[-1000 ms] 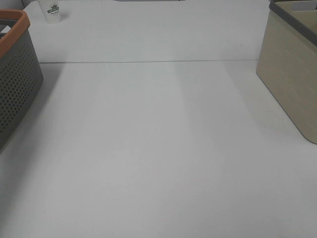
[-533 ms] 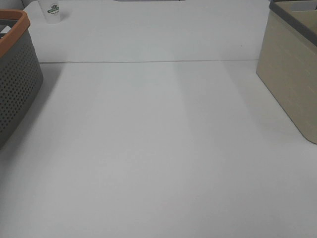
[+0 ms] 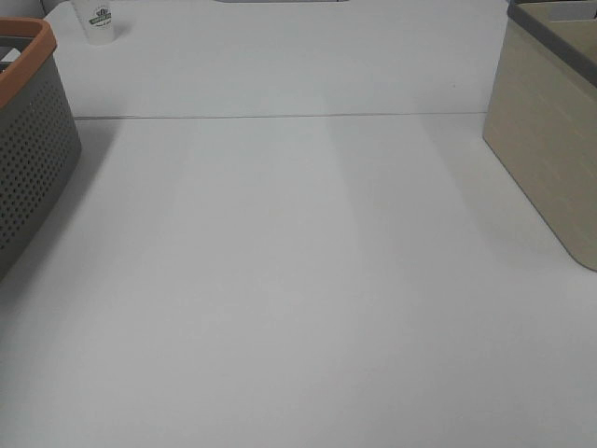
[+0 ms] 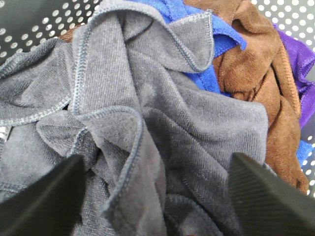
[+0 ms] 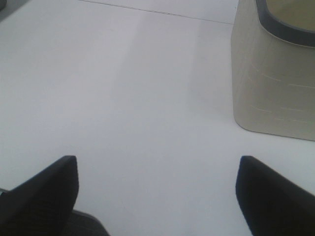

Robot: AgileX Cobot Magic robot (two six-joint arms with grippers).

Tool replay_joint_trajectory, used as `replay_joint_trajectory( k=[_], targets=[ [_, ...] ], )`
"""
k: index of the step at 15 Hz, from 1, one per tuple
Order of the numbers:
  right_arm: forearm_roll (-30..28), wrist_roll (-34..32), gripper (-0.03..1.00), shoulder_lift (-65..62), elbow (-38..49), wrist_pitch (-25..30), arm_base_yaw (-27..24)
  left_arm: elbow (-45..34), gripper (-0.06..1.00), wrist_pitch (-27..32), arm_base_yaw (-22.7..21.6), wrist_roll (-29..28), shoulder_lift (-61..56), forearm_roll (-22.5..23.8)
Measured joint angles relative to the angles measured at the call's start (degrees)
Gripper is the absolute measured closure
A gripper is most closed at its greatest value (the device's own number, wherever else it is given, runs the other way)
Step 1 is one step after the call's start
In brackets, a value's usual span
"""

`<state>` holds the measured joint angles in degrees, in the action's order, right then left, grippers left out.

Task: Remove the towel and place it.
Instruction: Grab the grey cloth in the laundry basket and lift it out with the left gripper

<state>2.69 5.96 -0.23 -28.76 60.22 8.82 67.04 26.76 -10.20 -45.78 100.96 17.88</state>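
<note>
Inside the basket [image 4: 29,19], at the left edge of the high view, the towel [image 4: 187,128] lies crumpled among blue, brown and purple cloths [image 4: 251,59], with the left gripper [image 4: 157,196] fingers spread wide above it. The high view shows no change in the last second, so the grasp seems not yet made. The right gripper [image 5: 157,196] hangs with fingers apart over the table [image 5: 123,98].

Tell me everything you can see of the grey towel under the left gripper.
The towel is dark grey terry with lighter stitched hems. It lies crumpled in deep folds, on top of the pile inside the perforated basket. It lies over a blue cloth and against a brown cloth. The left gripper is open, with a raised fold between its fingers. Contact cannot be told.
</note>
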Motion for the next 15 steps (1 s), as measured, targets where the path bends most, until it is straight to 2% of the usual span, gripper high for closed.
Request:
replay_joint_trajectory(
  k=[1,4,5,10,15],
  targets=[
    [0.0,0.0,0.12,0.0,0.0,0.0,0.0,0.0,0.31,-0.3,0.0,0.0,0.1,0.0],
    [-0.1,-0.1,0.12,0.0,0.0,0.0,0.0,0.0,0.85,-1.9,0.0,0.0,0.1,0.0],
    [-0.2,-0.1,0.12,0.0,0.0,0.0,0.0,0.0,0.93,-2.5,0.0,0.0,0.0,0.0],
    [-0.2,-0.2,0.12,0.0,0.0,0.0,0.0,0.0,0.94,-2.8,0.0,1.1,-4.2,0.0],
    [-0.3,-0.6,0.13,0.0,0.0,0.0,0.0,0.0,0.94,-7.5,0.0,6.0,-16.3,0.0]
  ],
)
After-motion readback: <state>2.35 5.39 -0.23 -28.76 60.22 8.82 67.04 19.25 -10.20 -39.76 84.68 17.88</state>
